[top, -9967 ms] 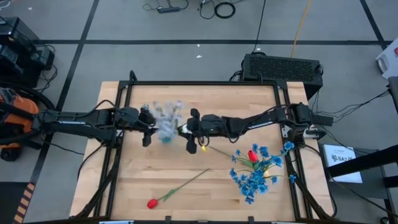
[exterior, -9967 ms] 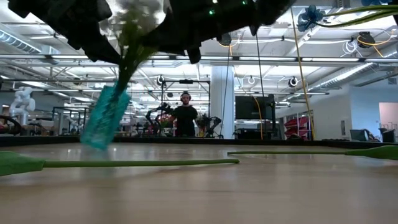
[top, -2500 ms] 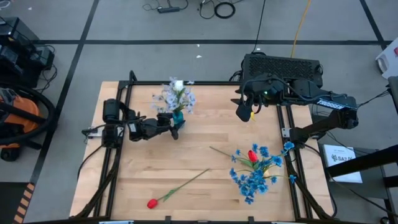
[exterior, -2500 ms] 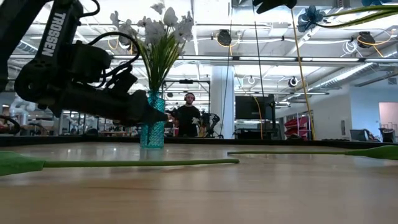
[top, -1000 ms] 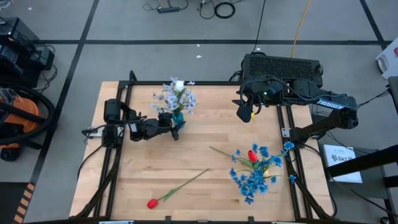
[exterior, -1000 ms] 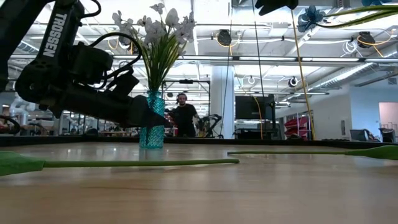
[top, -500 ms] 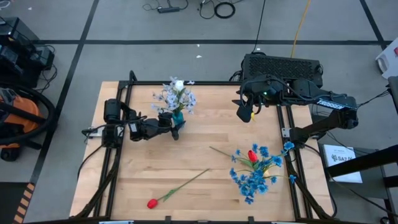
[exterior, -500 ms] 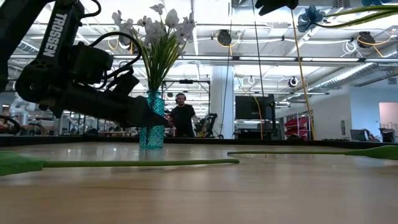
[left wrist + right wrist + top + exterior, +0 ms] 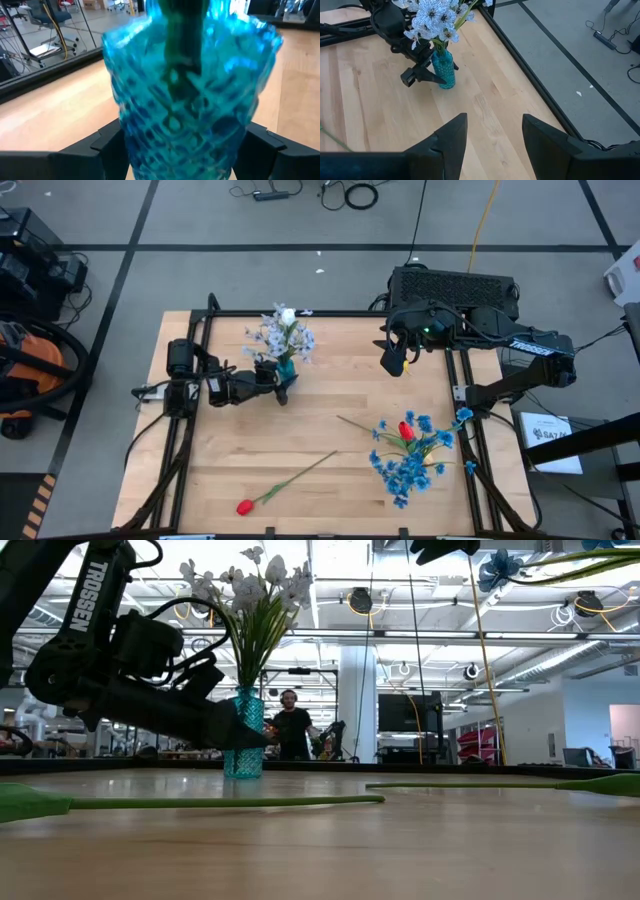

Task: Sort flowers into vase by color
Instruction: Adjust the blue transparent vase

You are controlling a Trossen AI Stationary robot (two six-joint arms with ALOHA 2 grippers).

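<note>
One textured teal glass vase (image 9: 286, 367) of pale blue-white sprays (image 9: 279, 337) is straddled by the left claw (image 9: 282, 387), fingers apart, at the wooden bench's (image 9: 330, 412) rear. The right claw (image 9: 392, 360), partly open, is parked above. Release should be made gently, upright.

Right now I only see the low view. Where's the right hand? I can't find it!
Observer: The high view shows the right hand raised over the table's far right part, away from the vase.
Operator: Is it holding a flower?
Observer: No. In the right wrist view its fingers are apart, with nothing between them.
Operator: Any red flowers lying on the table?
Observer: Two: one red tulip near the front edge, another among the bright blue sprays.
</note>
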